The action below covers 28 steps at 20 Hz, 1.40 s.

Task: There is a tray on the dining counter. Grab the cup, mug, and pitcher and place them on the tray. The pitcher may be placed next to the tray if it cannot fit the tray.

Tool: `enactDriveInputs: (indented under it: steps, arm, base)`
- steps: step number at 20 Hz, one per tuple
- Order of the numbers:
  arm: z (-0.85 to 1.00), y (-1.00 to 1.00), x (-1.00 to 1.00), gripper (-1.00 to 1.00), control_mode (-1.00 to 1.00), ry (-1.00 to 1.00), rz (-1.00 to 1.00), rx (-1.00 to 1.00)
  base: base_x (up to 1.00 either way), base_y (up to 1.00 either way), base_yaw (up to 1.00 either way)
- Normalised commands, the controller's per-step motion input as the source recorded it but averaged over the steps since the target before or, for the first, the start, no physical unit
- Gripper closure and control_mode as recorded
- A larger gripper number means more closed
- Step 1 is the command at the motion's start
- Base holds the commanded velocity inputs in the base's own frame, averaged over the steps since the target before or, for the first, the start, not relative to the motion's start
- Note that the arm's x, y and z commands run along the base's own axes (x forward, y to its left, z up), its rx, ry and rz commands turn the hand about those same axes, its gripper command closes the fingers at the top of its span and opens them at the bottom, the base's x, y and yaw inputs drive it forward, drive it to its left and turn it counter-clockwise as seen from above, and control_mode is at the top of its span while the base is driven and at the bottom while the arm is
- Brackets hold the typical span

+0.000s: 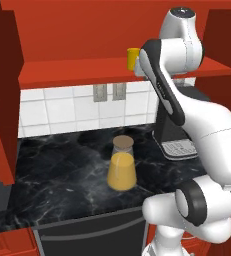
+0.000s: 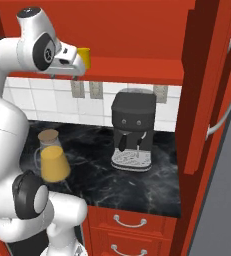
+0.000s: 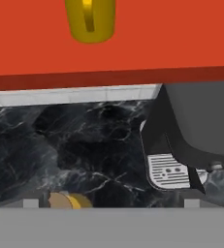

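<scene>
Standing on the red shelf [image 1: 87, 70], yellow mug [image 3: 90, 19] with handle facing the hand camera, just ahead of the gripper [image 2: 77, 62], jaws apparently spread wide and empty, juice pitcher [image 1: 121, 165] on black worktop [image 1: 62, 175] below, beside coffee machine [image 2: 133, 130].

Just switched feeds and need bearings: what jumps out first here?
The pitcher of orange juice stands on the black worktop, left of a dark coffee machine. Above, a yellow mug sits on the red shelf, with the white arm raised close to it.
</scene>
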Motion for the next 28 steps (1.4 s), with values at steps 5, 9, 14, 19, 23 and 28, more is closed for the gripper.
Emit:
enactDriveInputs:
  steps: [5,9,14,19,23,28]
  arm:
    - [0.07,0.19,0.41,-1.0,-1.0,-0.01,0.0,0.0]
    - [0.05,0.26,0.51,-1.0,-1.0,0.0,0.0,0.0]
    - [0.08,0.13,0.59,-1.0,-1.0,0.0,0.0,0.0]
    - [0.02,0.0,0.59,-1.0,-1.0,-0.01,0.0,0.0]
    - [0.0,0.0,0.58,-1.0,-1.0,-0.02,0.0,0.0]
    - [0.0,-0.02,0.48,-1.0,-1.0,0.0,0.0,0.0]
  base:
    - [0.0,0.0,0.0]
    - [0.0,0.0,0.0]
    - [0.0,0.0,0.0]
    - [0.0,0.0,0.0]
    - [0.0,0.0,0.0]
    - [0.0,0.0,0.0]
